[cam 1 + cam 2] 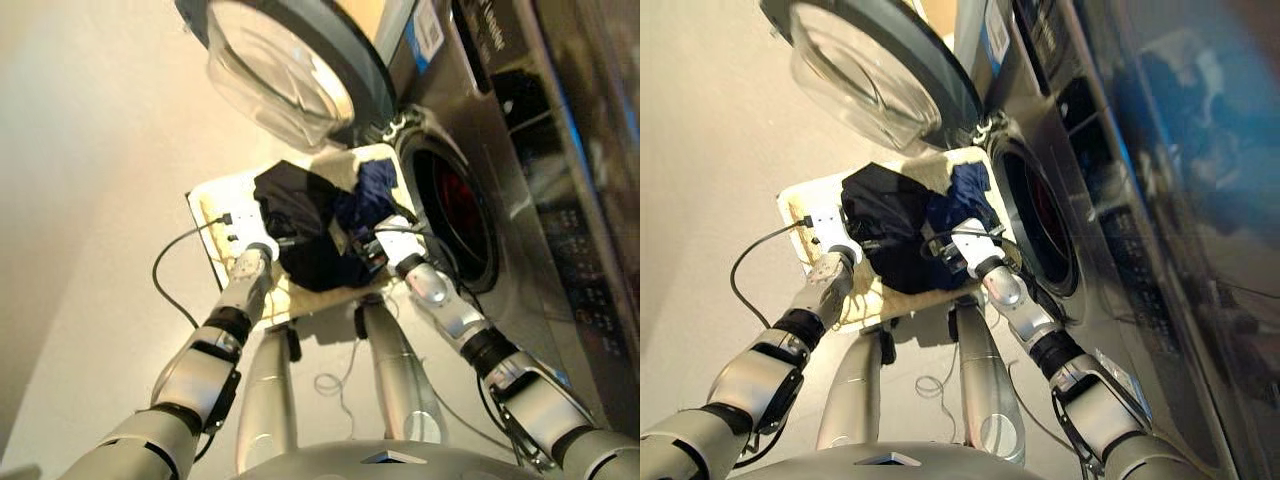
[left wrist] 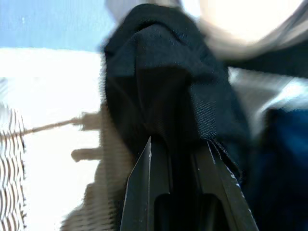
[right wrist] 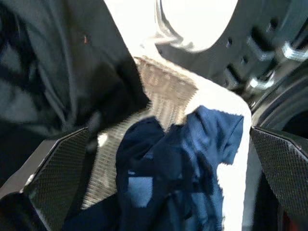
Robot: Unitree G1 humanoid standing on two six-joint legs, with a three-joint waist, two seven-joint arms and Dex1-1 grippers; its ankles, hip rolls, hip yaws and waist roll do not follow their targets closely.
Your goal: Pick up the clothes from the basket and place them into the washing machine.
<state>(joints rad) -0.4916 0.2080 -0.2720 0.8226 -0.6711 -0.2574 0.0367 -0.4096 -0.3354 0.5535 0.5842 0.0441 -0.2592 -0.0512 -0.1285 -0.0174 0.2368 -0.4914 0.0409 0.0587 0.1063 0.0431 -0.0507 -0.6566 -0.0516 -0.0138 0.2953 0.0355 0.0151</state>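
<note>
Beside the open washing machine (image 1: 470, 190), the black garment (image 1: 300, 225) is bunched in my left gripper (image 2: 180, 159), fingers clamped on its fold, above the basket (image 1: 215, 205). The navy garment (image 3: 178, 168) lies directly ahead of my right gripper (image 3: 159, 183), fingers spread wide and empty, nearer the drum. The head and right wrist views show something red inside the drum (image 1: 455, 195).

two spread black gripper fingers (image 3: 57, 168) frame a crumpled navy blue garment (image 3: 178, 178) lying on the cream wicker basket (image 3: 163, 91), black cloth (image 3: 62, 62) filling the upper left.
</note>
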